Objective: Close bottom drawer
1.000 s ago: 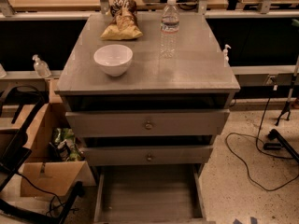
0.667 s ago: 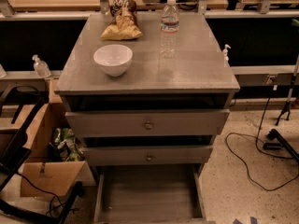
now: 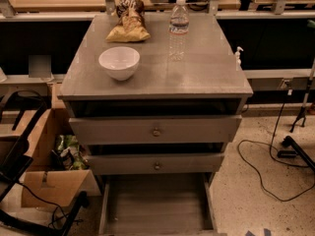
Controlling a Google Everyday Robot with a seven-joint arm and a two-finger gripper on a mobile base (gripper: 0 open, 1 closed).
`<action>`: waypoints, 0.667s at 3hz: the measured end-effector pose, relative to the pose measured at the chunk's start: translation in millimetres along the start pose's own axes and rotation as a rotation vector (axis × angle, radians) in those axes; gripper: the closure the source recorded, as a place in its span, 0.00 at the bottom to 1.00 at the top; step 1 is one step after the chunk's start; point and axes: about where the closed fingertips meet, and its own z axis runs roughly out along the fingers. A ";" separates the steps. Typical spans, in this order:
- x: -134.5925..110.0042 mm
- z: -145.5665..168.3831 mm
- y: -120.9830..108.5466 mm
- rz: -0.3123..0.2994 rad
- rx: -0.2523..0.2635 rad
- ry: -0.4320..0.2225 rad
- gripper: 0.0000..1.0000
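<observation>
The bottom drawer (image 3: 156, 205) of the grey cabinet is pulled far out toward me. Its grey-brown plank floor and thin side walls show; its front strip and knob are cut off by the lower frame edge. Above it sit two taller-fronted grey drawers with brass knobs, the top drawer (image 3: 156, 130) and the middle drawer (image 3: 156, 164), both standing slightly out from the cabinet. The gripper is not in view in this camera view.
On the cabinet top (image 3: 206, 73) stand a white bowl (image 3: 119, 62), a water bottle (image 3: 178, 28) and a chip bag (image 3: 128, 21). An open cardboard box (image 3: 56, 176) and dark chair parts (image 3: 19, 156) lie at the left. Cables (image 3: 268, 166) lie on the speckled floor at the right.
The view has not shifted, so the cabinet sits in the same place in frame. The drawers and the objects on top have not moved.
</observation>
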 end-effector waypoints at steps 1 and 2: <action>-20.5 24.1 -3.8 -0.073 -0.015 -0.056 1.00; -33.9 32.2 -11.8 -0.112 -0.013 -0.080 1.00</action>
